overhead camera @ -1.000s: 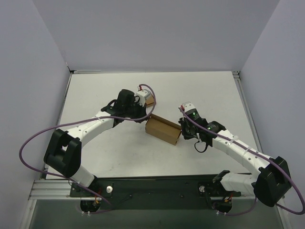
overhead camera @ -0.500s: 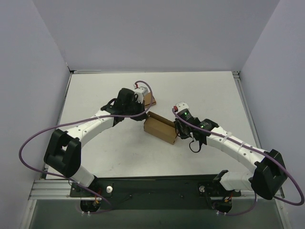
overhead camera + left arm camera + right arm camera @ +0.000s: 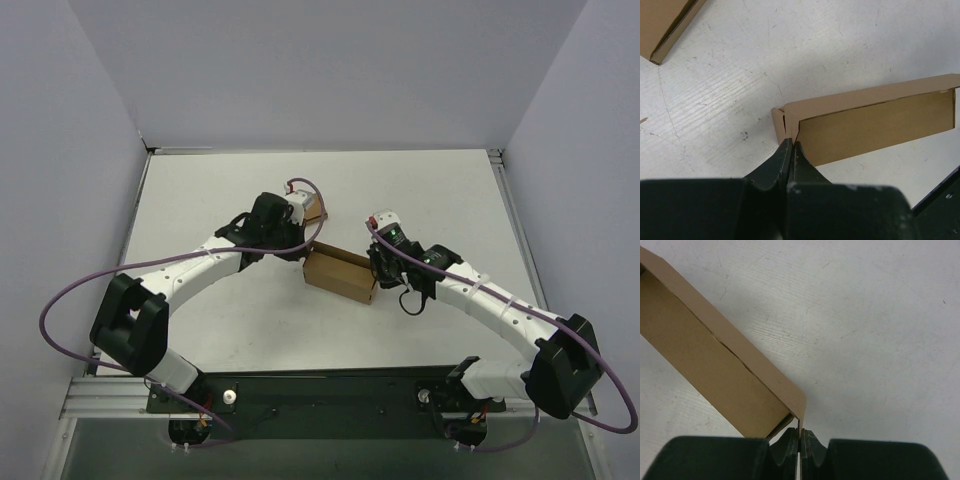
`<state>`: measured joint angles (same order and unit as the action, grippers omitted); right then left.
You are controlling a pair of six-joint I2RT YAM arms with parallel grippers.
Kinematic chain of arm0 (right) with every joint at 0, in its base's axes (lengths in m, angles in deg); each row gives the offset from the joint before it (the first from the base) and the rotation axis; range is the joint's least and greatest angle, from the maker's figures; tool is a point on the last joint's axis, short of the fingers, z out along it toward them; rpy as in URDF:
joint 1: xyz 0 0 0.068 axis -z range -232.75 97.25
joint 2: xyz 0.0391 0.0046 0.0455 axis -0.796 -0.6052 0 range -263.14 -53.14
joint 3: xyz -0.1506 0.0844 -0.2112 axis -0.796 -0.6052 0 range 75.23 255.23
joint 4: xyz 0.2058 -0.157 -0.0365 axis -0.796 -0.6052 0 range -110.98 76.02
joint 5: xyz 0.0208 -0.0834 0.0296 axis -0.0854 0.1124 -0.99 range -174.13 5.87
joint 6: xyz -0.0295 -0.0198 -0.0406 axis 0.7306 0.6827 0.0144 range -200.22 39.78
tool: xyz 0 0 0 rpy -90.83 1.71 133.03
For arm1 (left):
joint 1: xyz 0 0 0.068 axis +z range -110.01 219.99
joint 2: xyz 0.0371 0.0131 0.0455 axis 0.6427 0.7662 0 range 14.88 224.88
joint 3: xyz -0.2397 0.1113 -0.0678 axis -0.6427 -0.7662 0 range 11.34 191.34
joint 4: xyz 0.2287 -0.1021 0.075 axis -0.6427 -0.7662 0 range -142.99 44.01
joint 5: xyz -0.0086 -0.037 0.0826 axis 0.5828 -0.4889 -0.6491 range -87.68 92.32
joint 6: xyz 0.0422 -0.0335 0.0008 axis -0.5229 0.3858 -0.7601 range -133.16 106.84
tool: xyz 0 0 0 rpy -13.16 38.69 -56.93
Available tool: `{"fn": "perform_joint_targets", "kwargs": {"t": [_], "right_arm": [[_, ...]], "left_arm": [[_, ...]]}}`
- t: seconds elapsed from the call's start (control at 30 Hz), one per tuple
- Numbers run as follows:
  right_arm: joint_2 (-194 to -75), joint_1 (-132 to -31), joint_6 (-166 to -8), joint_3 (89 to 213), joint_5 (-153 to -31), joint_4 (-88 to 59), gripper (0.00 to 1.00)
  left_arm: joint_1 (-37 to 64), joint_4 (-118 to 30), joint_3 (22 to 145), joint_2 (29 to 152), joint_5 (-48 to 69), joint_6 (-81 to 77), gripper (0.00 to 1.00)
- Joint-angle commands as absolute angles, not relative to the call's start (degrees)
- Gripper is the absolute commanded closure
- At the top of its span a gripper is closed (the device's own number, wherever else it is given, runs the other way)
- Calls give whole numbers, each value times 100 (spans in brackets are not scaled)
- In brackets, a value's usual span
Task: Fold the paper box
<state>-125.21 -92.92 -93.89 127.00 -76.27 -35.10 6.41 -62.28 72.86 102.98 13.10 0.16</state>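
Observation:
The paper box [image 3: 338,271] is a long brown cardboard piece lying slantwise mid-table, with its top open. My left gripper [image 3: 303,257] is at its left end. In the left wrist view the left gripper [image 3: 791,143] is shut, its tips pinching the thin end flap at the corner of the paper box [image 3: 875,122]. My right gripper [image 3: 378,274] is at the right end. In the right wrist view the right gripper [image 3: 800,433] is shut on the edge of the end flap of the paper box [image 3: 700,355], which runs down between its pads.
A smaller flat brown box [image 3: 314,208] lies just behind the left wrist and shows again as the smaller box [image 3: 662,25] at the top left of the left wrist view. White table [image 3: 200,190] spreads around, with walls on three sides.
The left gripper's jaws closed fully at the box's left end. The right arm pushed slightly left, then eased back, and the box shifted a little with it.

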Motion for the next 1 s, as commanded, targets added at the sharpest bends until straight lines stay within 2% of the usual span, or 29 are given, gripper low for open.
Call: {"fn": "perform_joint_targets", "kwargs": {"t": [0.0, 0.6, 0.97], "right_arm": [[-12652, -9239, -9648, 13086, -7868, -3595, 100], [-12846, -8624, -10816, 13043, -9458, -2778, 100], [-12794, -8642, -10853, 12762, -9301, -2672, 100]], "left_arm": [[396, -6418, 7172, 10260, 1198, 99, 100], [18, -6427, 7084, 10260, 1163, 249, 100], [-53, -6479, 7093, 10242, 1163, 213, 100]]}}
